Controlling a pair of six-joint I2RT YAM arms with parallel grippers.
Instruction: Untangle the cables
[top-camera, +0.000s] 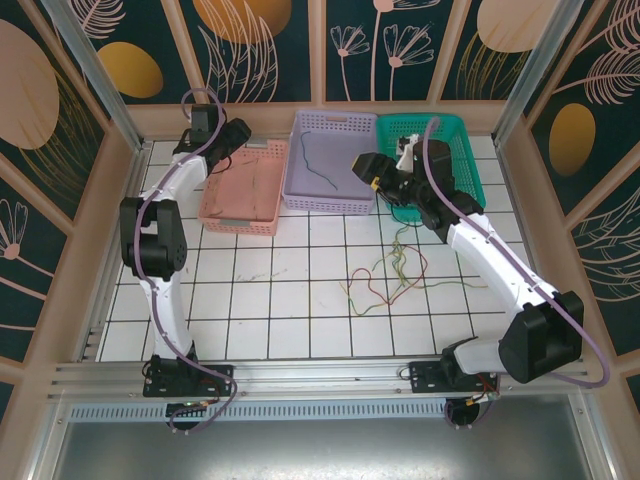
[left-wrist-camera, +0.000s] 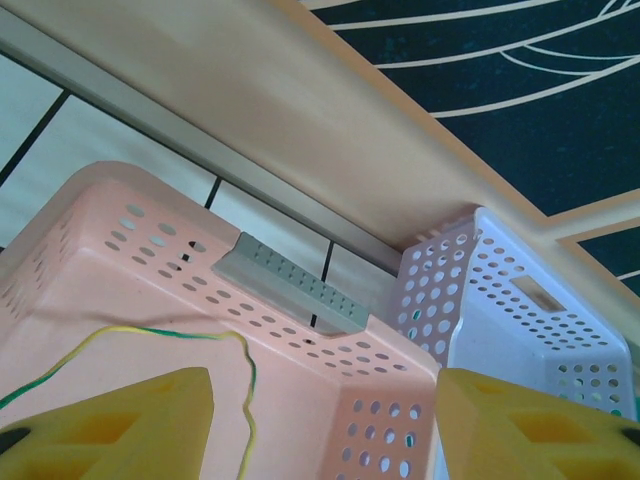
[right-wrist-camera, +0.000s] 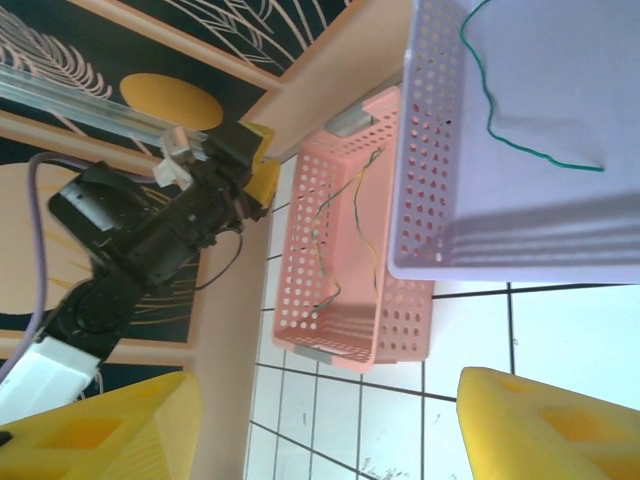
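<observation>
White tiled table (top-camera: 300, 300) inside leaf-patterned walls (top-camera: 420, 40). Left claw (left-wrist-camera: 325, 425) hangs open over the far pink basket (top-camera: 238, 224), where a yellow-green cable (left-wrist-camera: 170, 333) lies, seemingly sorted. Right claw (right-wrist-camera: 325, 425) open, empty; remaining cables (top-camera: 385, 280) tangled mid-table.

Three perforated baskets, as I see them from above, line the far edge of the white tiled table (top-camera: 300, 300). The pink basket (top-camera: 262, 222) is on the left, the lilac basket (top-camera: 330, 203) is in the middle just beside it, and the green basket (top-camera: 470, 160) is on the right. A grey clip (left-wrist-camera: 290, 285) sits on the pink rim. Dark leaf-patterned panels (top-camera: 410, 50) in wooden frames enclose the table.
</observation>
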